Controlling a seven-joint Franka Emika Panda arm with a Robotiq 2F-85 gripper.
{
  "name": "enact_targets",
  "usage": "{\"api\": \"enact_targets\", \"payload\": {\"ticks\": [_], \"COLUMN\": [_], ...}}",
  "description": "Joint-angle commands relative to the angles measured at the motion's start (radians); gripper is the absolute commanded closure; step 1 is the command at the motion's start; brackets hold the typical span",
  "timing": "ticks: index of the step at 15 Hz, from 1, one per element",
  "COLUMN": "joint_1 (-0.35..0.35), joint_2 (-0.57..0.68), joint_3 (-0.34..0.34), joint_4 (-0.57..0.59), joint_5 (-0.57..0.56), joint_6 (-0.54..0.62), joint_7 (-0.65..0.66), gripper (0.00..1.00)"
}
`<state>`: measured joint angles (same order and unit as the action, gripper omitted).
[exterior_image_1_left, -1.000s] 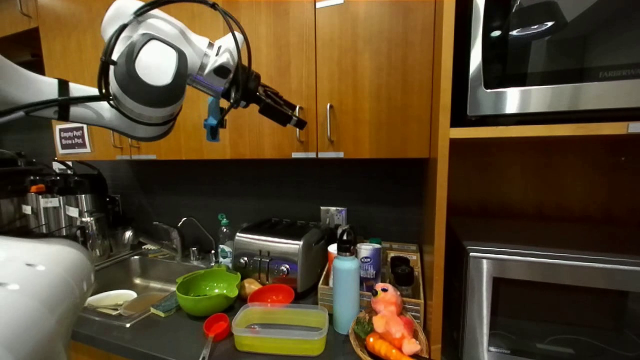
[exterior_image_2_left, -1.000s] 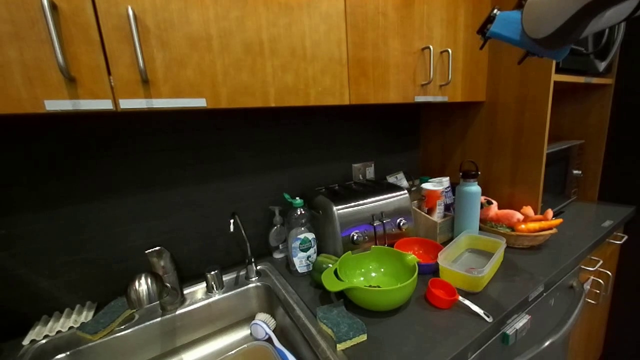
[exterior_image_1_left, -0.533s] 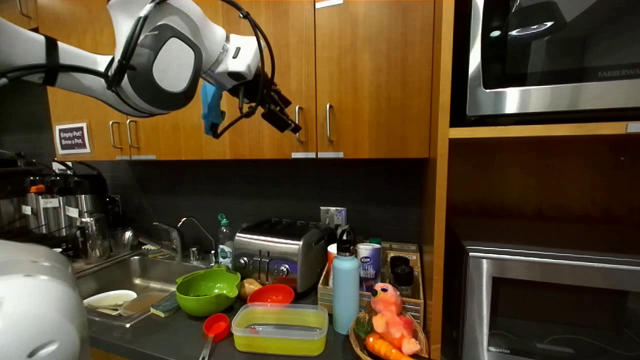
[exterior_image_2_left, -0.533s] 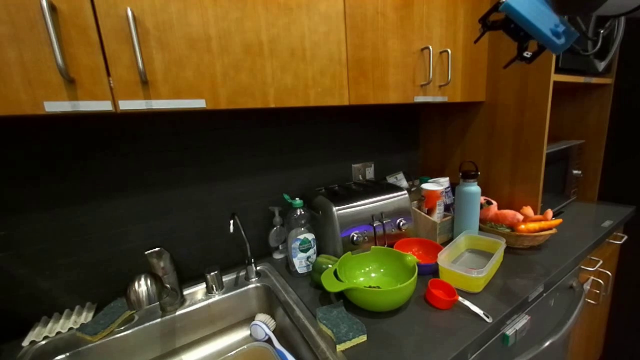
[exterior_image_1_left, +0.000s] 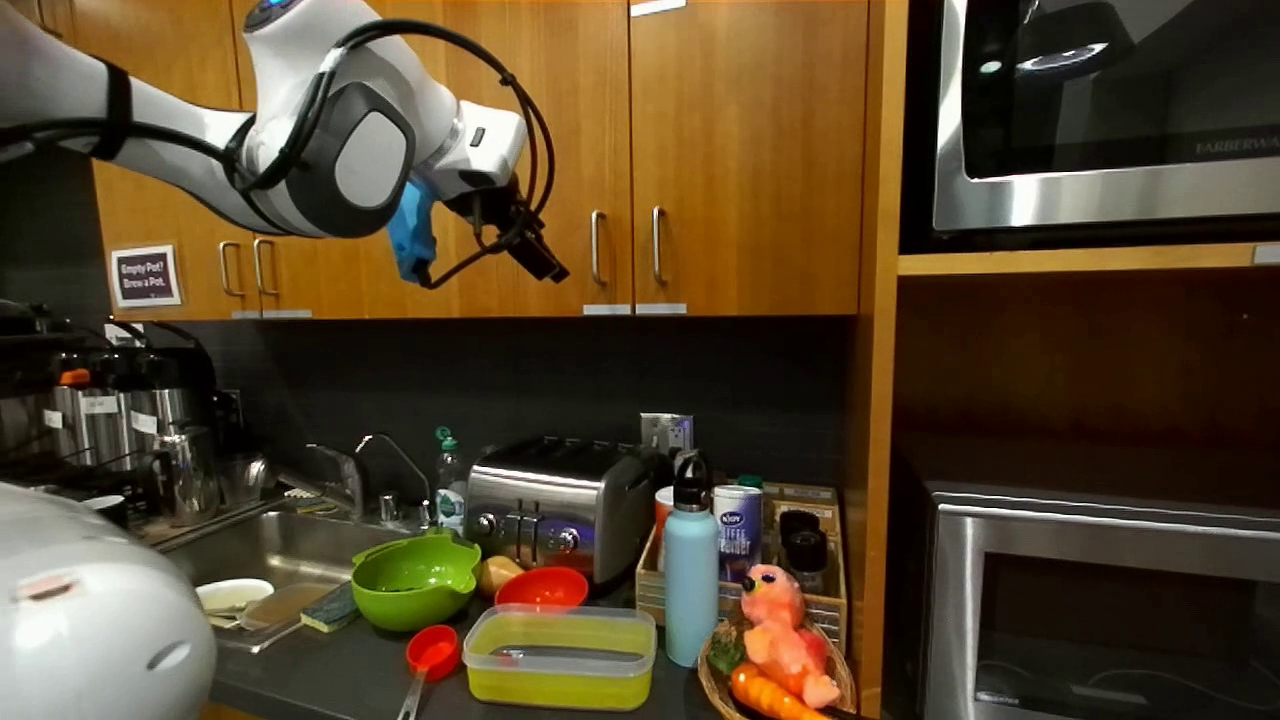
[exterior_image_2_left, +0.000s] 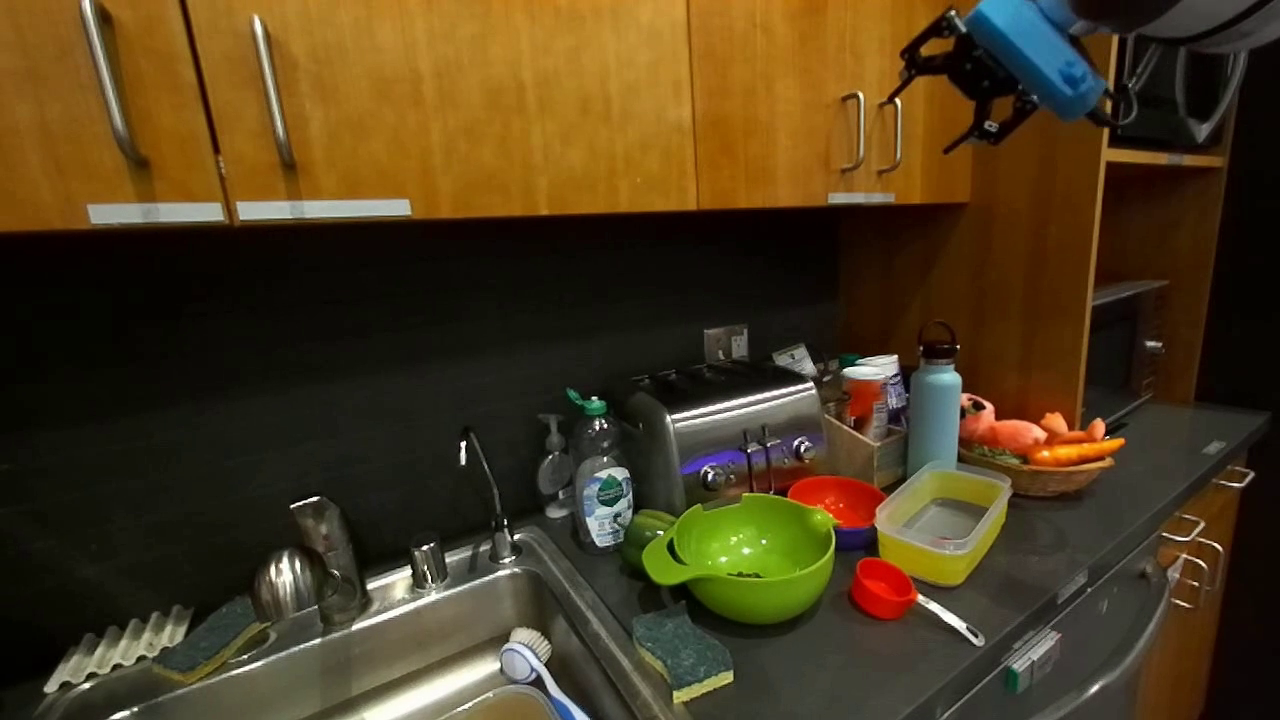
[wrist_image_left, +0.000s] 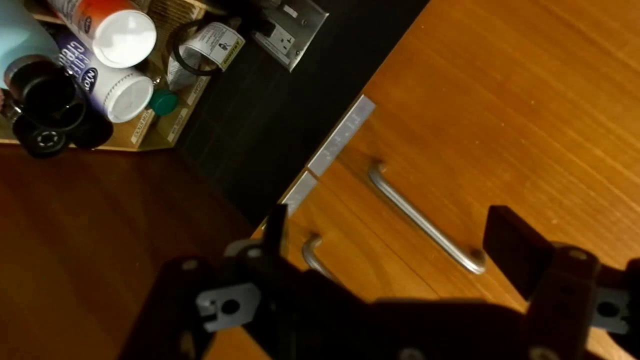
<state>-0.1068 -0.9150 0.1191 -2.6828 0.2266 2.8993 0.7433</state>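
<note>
Handle (exterior_image_1_left: 597, 248) is hanging on the upper door (exterior_image_1_left: 590, 100), its twin handle (exterior_image_1_left: 658, 245) just beside it. In an exterior view you're drawing the gripper (exterior_image_1_left: 550, 268) back and dipping it: a second ago it was crossing the handle in this picture, now a strip of door is showing between them. My reading: you're giving up closeness rather than gaining it, and the handle is staying untouched.

In an exterior view you're swinging the fingers (exterior_image_2_left: 970, 139) further into sight; a second ago mostly the blue mount (exterior_image_2_left: 1040, 60) was showing. They're standing spread, pinching nothing. Down on the counter (exterior_image_2_left: 790, 660), green bowl (exterior_image_2_left: 755, 555), tub (exterior_image_2_left: 955, 555) and bottle (exterior_image_2_left: 934, 415) are keeping their places.

In the wrist view the handle is running slantwise across the gap between the spread fingers, beyond them. The gripper is hiding part of the twin handle. A label strip (wrist_image_left: 342, 135) and the outlet (wrist_image_left: 295, 35) are showing higher up. Depth isn't reading clearly; you're probably hovering in free air.
</note>
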Motion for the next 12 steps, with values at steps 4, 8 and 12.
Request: {"api": "enact_targets", "payload": {"ticks": [4, 8, 12], "joint_1": [0.031, 0.182, 0.342], "joint_2": [0.145, 0.176, 0.159], "joint_3": [0.001, -0.098, -0.226], "joint_4": [0.067, 0.121, 0.172], "joint_5": [-0.008, 0.046, 0.092], "joint_6": [0.089, 0.089, 0.045], "joint_7": [-0.189, -0.345, -0.474], "gripper": [0.00, 0.00, 0.00]}}
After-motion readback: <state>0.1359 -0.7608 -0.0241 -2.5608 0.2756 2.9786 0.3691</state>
